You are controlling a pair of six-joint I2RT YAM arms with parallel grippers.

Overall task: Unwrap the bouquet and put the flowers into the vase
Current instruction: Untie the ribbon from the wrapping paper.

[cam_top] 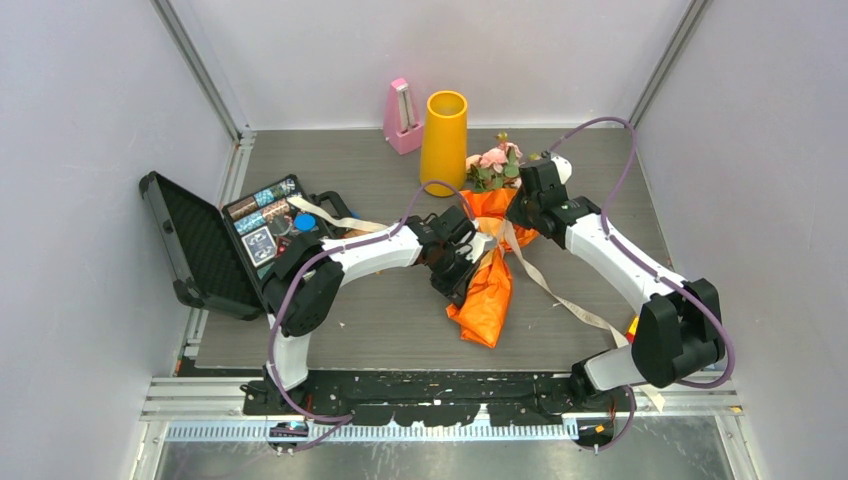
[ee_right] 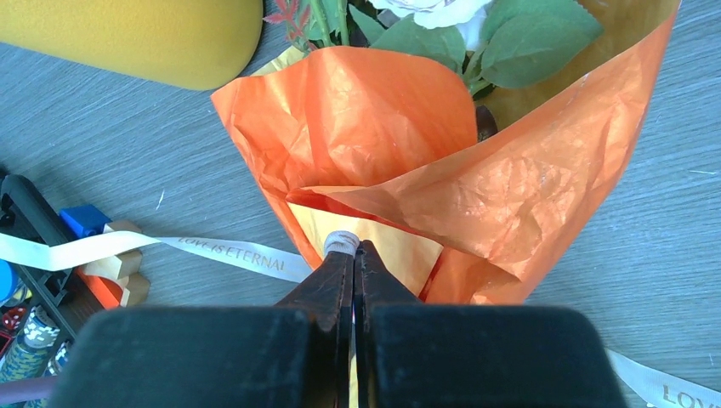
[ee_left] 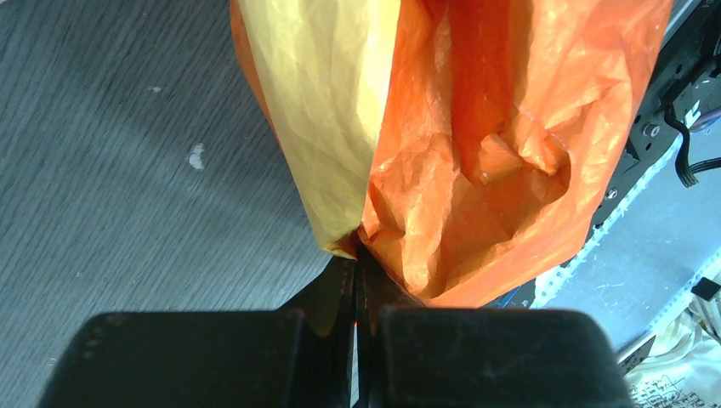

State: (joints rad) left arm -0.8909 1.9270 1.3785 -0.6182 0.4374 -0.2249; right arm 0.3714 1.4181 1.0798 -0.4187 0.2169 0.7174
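Note:
The bouquet lies on the table, its pink flowers pointing to the back, just right of the tall yellow-orange vase, which stands upright. Crinkled orange paper still wraps the stems. My left gripper is shut on a fold of the orange paper near the bouquet's lower half. My right gripper is shut, with a small loop of the beige ribbon pinched at its tips, just below the paper's open cone. In the top view, the left gripper and right gripper flank the wrap.
A pink metronome stands left of the vase. An open black case of small items sits at the left. The loose ribbon trails across the table toward the right arm's base. White walls close in on three sides.

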